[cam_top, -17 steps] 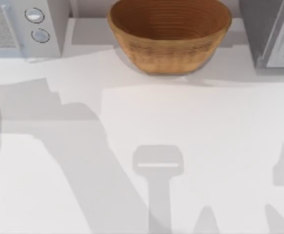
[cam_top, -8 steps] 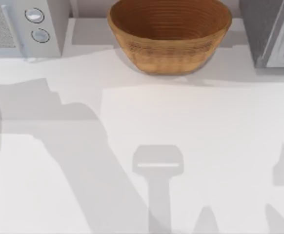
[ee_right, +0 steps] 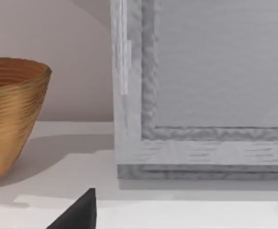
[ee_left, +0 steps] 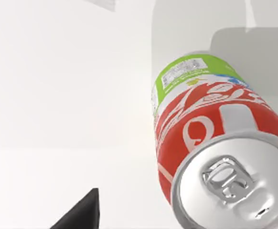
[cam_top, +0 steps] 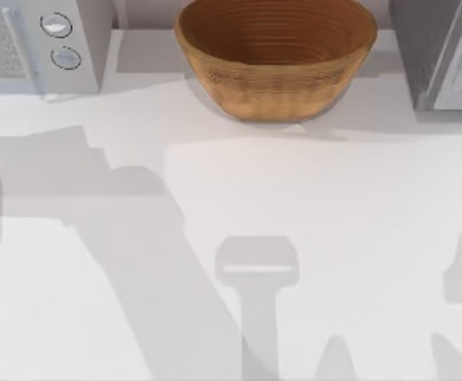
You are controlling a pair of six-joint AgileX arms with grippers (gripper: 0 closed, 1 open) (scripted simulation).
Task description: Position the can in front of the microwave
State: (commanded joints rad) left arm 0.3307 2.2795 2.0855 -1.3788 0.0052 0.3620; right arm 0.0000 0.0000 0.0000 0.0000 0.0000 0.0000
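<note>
The left gripper (ee_left: 84,212) showed as one dark fingertip at the edge of the left wrist view, and whether it was spread or pressed together could not be told; it touched nothing visible. The can (ee_left: 210,143) stood upright on the white surface (cam_top: 310,238) just beside and below it, silver top toward the camera, with bare surface on its other side. The right gripper (ee_right: 79,212), likewise one dark fingertip of unknowable spread, faced the darker grey appliance (ee_right: 201,95) with the woven basket (ee_right: 10,114) beside it. From above, the microwave (cam_top: 64,48) sat at the far left edge, with wide open surface before it.
</note>
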